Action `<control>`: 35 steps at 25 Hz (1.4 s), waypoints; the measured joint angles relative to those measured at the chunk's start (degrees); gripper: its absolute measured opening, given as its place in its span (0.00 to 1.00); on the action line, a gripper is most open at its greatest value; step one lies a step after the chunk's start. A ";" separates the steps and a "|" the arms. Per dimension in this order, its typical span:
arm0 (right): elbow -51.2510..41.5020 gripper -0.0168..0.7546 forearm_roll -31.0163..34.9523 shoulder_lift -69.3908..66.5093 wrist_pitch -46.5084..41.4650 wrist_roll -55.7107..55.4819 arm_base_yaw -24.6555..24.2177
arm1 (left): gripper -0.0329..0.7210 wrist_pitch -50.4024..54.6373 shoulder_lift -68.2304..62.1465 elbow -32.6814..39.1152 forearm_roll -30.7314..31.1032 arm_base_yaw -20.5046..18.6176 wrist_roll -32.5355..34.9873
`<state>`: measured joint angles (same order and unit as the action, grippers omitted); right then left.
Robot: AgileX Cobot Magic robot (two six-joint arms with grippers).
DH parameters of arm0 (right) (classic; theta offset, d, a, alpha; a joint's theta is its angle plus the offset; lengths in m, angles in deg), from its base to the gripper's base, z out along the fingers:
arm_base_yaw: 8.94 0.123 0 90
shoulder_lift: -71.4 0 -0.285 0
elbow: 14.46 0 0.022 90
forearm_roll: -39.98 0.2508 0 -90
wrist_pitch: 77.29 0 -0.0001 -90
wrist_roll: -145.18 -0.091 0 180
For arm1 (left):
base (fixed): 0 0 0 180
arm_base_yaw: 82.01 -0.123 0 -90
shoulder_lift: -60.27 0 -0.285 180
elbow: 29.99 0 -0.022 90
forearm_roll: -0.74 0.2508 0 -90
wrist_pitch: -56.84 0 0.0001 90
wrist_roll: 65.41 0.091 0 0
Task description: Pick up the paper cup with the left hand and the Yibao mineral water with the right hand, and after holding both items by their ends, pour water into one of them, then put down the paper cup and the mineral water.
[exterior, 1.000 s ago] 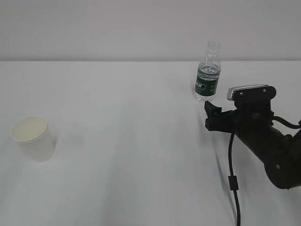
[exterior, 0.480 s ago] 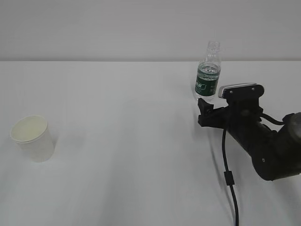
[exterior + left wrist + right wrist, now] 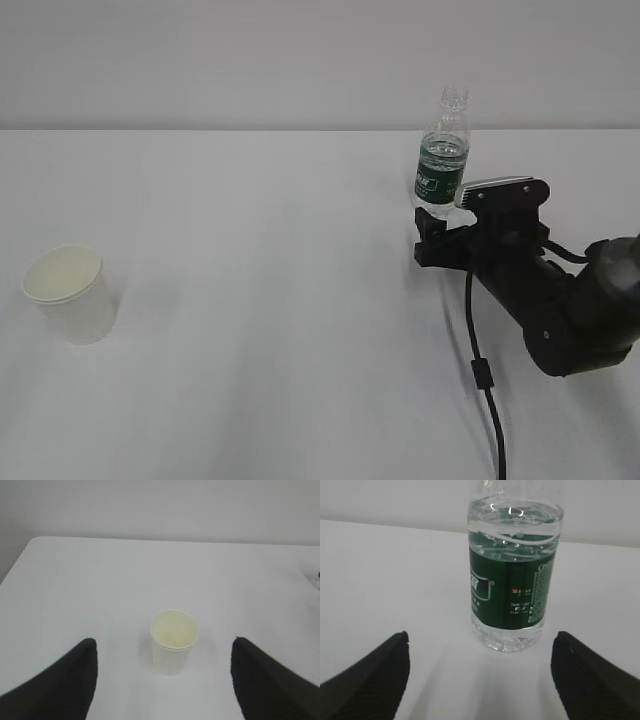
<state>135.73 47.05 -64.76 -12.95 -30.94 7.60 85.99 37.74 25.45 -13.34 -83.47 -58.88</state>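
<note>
Black right hand (image 3: 432,238) (grey plate, possibly screwed) trailing a thin black cable (image 3: 485,375).

Matt paper cup (image 3: 174,641); glossy clear plastic bottle (image 3: 512,565); smooth white table (image 3: 260,250).

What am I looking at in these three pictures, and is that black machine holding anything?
You are looking at a two-armed robot at a white table, filmed by three cameras at once. The wide picture is taken from in front of the table. It shows the right gripper, a black claw with a grey plate, reaching toward a small water bottle with a green label. A white paper cup stands far off on the left.

The other two pictures come from small cameras on the robot's wrists. The dark wedges at the bottom corners are the claw's own fingers. The right wrist view looks at the bottle standing upright between open fingers, not touched. The left wrist view looks at the cup, likewise between the open fingers of the left gripper.

Nothing is held yet.
</note>
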 joint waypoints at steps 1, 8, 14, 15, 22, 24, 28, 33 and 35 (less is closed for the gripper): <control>0.37 0.89 0.00 -0.12 0.00 0.00 0.00 | 0.83 0.00 0.00 0.00 0.00 0.00 0.00; 2.55 0.89 1.08 -0.55 -0.66 1.21 0.00 | 0.83 0.12 0.00 0.00 0.00 0.00 0.00; 4.44 0.88 2.48 -0.55 -2.00 4.22 0.00 | 0.83 0.33 0.00 0.00 0.00 0.00 0.00; 4.54 0.88 2.73 -0.55 -2.10 4.50 0.00 | 0.83 0.33 0.00 0.00 0.00 0.00 0.00; 4.54 0.87 4.97 -0.55 -2.46 5.48 0.00 | 0.83 0.33 -0.22 0.00 0.00 0.00 0.00; 4.67 0.87 5.00 -0.55 -2.56 5.54 0.00 | 0.83 0.41 -0.36 0.00 0.00 0.00 0.00; 5.30 0.86 5.10 -0.55 -2.56 5.67 0.00 | 0.83 0.54 -0.36 0.00 0.05 0.00 0.00; 5.57 0.86 5.10 -0.55 -2.56 5.67 0.00 | 0.83 0.54 -0.36 0.00 0.05 0.00 0.00; 5.57 0.86 5.10 -0.55 -2.58 5.76 -0.44 | 0.83 0.54 -0.36 0.00 0.05 0.00 0.00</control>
<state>141.30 52.15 -65.32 -15.54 -25.18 7.16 86.53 37.38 25.45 -13.28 -83.47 -58.88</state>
